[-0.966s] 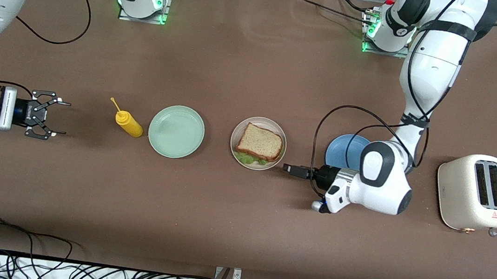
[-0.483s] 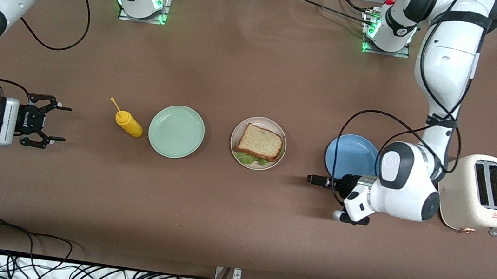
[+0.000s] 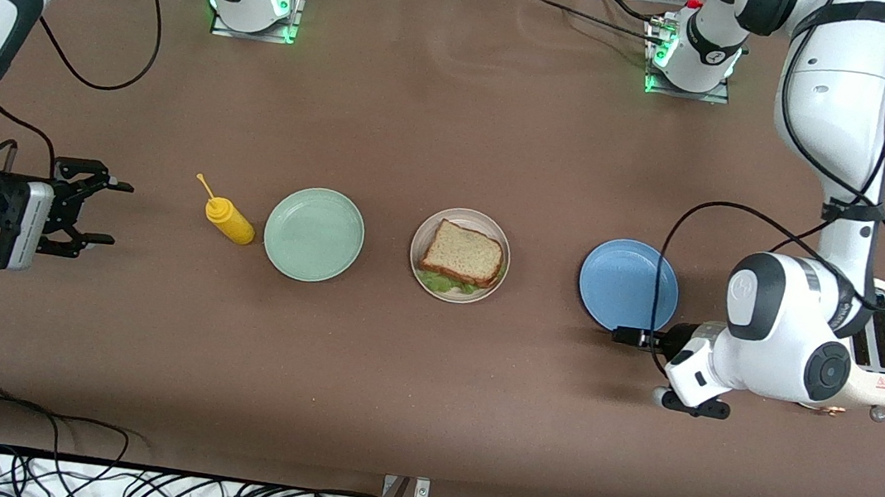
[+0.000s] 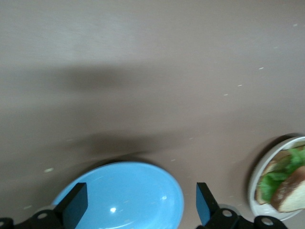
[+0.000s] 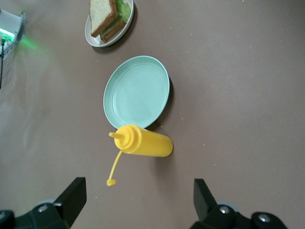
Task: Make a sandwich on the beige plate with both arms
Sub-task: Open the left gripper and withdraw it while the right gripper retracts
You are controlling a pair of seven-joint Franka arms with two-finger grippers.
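Sandwich (image 3: pixel 462 257) assembled on beige plate (image 3: pixel 488 291), frame centre. Left gripper (image 3: pixel 623 334) wide, empty, by blue plate (image 3: pixel 628 285); right gripper (image 3: pixel 105 212) wide, empty, frame's left edge. Best to retreat high, clear of plates.

The front view looks steeply down from high across the table (image 3: pixel 441 115), facing both arm bases. Each wrist view looks down from close above. The left one shares the blue plate (image 4: pixel 125 194) and sandwich (image 4: pixel 285 183); the right one shares the sandwich, mint-green plate (image 5: pixel 137 91) and yellow bottle (image 5: pixel 143 140).
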